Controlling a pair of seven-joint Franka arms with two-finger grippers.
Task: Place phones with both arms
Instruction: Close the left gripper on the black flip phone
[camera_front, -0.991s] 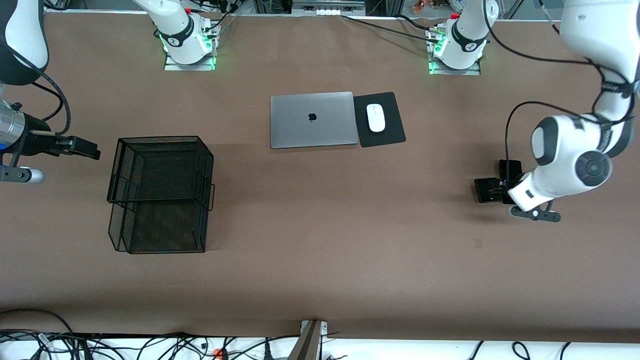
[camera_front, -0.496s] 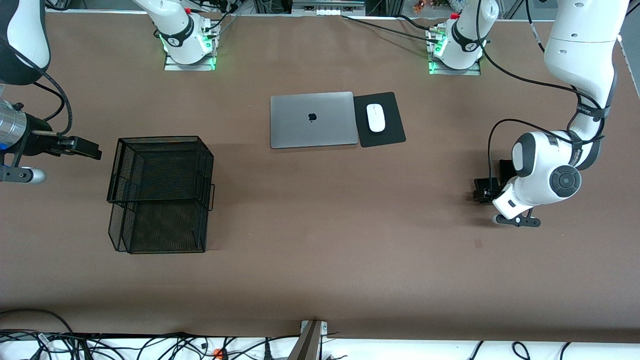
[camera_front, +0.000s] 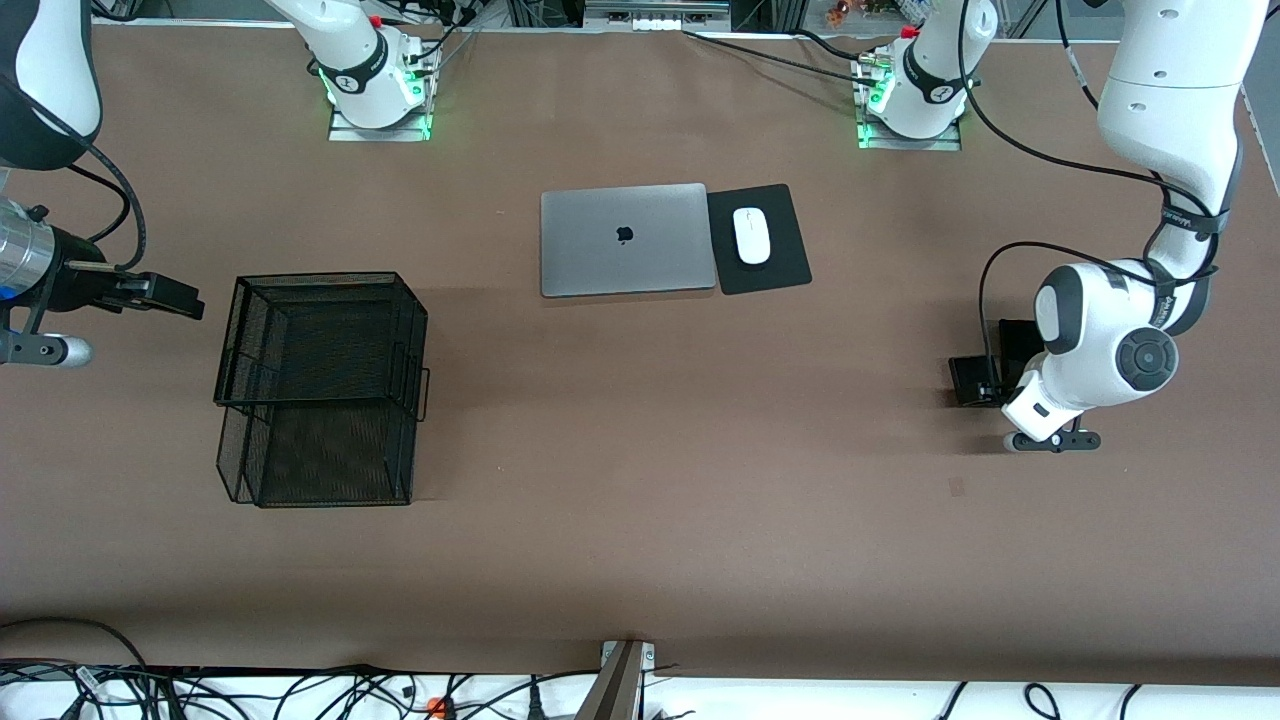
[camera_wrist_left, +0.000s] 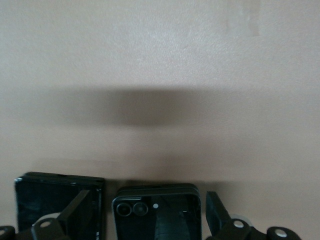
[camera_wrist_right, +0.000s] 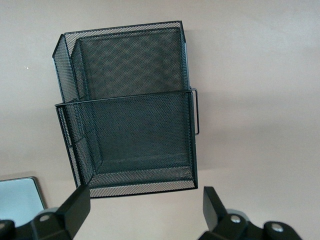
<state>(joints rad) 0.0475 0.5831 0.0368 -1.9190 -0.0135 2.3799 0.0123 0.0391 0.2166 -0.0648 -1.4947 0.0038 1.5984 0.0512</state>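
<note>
My left gripper (camera_wrist_left: 150, 222) is open and low over the table, its fingers (camera_wrist_left: 216, 210) on either side of the small dark grey flip phone (camera_wrist_left: 157, 212), with a gap showing at one side. The black slab phone (camera_wrist_left: 57, 200) lies right beside the flip phone, partly under the other finger. In the front view the flip phone (camera_front: 970, 380) and the slab (camera_front: 1020, 335) lie at the left arm's end, and the wrist hides most of the left gripper (camera_front: 998, 388). My right gripper (camera_front: 165, 296) is open and empty, in the air beside the basket. The lavender-white phone is out of view.
A black wire-mesh basket (camera_front: 320, 385) stands at the right arm's end and shows in the right wrist view (camera_wrist_right: 127, 107). A closed silver laptop (camera_front: 627, 240) and a white mouse (camera_front: 752, 236) on a black pad (camera_front: 775, 270) lie mid-table near the bases.
My left arm's wrist shifted over the two phones, first toward the right arm's end, then slightly back, and the forearm swung more upright. The right arm has not moved.
</note>
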